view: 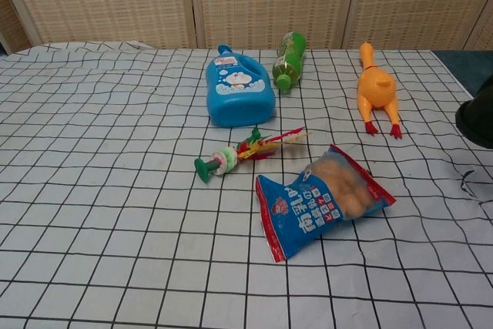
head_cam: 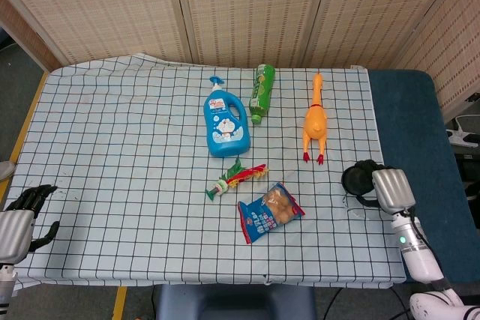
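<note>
The right hand (head_cam: 377,185) hovered over the right edge of the checked white tablecloth (head_cam: 112,148), its dark fingers (head_cam: 357,180) curled around a round black object; only that object showed at the edge of the chest view. Toward the middle of the table lay the blue and red plastic snack bag (head_cam: 268,212) with pale round pieces showing through its clear panel. Nearest the fingers lay the orange rubber chicken (head_cam: 315,120), stretched lengthwise. Past the bag sat the small striped rope toy (head_cam: 235,179), then the blue detergent bottle (head_cam: 224,123) and the green plastic bottle (head_cam: 262,93) on its side. The left hand (head_cam: 21,213) rested at the cloth's near left corner, black fingers (head_cam: 31,195) loosely apart, holding nothing, well away from everything.
</note>
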`<state>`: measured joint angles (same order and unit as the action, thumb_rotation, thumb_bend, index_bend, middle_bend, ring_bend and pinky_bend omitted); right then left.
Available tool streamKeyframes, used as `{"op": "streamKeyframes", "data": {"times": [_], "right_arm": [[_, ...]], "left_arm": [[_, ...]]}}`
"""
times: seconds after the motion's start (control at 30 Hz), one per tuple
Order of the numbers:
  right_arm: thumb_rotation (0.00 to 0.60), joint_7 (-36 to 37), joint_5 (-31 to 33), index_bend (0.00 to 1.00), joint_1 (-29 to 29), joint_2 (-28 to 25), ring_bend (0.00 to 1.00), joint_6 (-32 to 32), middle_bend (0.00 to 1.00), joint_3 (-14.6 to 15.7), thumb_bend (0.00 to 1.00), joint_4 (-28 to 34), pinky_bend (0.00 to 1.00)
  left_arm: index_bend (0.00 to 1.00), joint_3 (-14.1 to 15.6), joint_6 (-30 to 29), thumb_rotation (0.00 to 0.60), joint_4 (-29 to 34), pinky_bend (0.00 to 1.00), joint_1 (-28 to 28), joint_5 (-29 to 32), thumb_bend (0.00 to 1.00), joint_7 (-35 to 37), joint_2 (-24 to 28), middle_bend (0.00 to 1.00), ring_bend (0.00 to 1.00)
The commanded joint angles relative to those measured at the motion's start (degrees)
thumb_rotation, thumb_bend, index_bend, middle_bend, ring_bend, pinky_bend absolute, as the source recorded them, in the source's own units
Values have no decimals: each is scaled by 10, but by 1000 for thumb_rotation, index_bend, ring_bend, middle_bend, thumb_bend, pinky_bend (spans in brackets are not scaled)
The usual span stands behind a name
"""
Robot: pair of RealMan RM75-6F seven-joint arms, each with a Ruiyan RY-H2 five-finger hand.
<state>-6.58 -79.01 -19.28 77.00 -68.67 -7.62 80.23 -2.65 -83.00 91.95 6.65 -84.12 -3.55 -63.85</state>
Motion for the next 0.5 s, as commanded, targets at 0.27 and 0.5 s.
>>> {"op": "streamKeyframes", "data": {"times": [0.27,0.5], "right_arm": [[600,-23,-11,673,6,-8,447,-17,566,17,106,27,489],[600,-2,53,671,-19,47,445,78,566,13,106,-93,494]], "left_arm": [[168,0,1,600,0,348,0,1,371,-1,0,146,136],[169,1,6,600,1,348,2,4,371,-6,-2,146,137]]}}
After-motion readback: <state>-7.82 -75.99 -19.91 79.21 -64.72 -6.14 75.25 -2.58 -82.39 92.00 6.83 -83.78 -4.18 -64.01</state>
